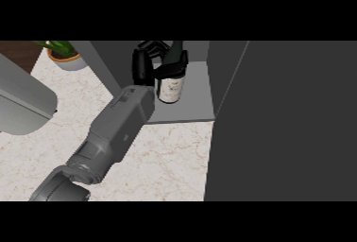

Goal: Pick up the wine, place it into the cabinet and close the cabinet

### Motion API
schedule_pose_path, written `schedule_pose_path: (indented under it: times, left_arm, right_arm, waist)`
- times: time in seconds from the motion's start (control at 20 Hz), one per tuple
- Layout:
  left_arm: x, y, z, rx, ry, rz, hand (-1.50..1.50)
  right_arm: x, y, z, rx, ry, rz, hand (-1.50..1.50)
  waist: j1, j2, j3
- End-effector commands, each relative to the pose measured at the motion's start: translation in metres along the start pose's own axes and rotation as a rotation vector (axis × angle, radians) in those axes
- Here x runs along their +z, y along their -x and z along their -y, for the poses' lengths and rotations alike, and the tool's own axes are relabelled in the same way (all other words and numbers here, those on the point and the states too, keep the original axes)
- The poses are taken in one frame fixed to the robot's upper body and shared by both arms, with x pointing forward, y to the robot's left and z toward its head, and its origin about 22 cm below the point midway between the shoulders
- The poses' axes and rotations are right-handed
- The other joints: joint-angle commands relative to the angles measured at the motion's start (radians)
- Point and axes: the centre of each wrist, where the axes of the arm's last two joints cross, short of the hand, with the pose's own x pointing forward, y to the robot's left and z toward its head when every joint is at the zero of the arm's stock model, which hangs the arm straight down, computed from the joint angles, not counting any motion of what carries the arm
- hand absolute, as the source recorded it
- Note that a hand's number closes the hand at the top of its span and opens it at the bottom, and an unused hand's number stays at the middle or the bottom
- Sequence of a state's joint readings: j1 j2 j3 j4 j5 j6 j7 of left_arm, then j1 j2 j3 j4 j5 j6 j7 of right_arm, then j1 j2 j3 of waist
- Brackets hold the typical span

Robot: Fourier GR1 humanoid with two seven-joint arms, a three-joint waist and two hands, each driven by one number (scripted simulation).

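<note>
The wine (171, 85) bears a pale label with a dark red mark; no writing can be read. It stands upright on the shelf (191, 111) inside the open cabinet (230, 71). One hand (150, 61) is curled round its neck and shoulder. A potted plant (64, 56) stands on the marble desk (167, 160) at upper left.

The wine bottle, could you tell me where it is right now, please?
In the head view's upper middle, the wine bottle stands inside the open cabinet, gripped by the left hand.
</note>
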State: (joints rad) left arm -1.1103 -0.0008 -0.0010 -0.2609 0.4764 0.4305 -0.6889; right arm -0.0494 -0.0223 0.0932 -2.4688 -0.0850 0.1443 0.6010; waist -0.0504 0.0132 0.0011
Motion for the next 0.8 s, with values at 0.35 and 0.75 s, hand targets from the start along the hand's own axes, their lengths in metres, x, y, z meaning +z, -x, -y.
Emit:
schedule_pose_path:
  times: [0.35,0.75]
  left_arm:
    - [0.003,0.012,-0.014,0.05,-0.048,-0.039,1.5]
    - [-0.01,0.006,-0.029,-0.018,-0.044,-0.047,-1.5]
  right_arm:
    - [0.019,-0.013,-0.009,-0.044,-0.032,0.032,-1.5]
    - [0.005,-0.013,-0.005,-0.039,-0.049,0.037,-1.5]
  waist:
    - [-0.003,0.003,-0.002]
    - [-0.016,0.011,-0.002]
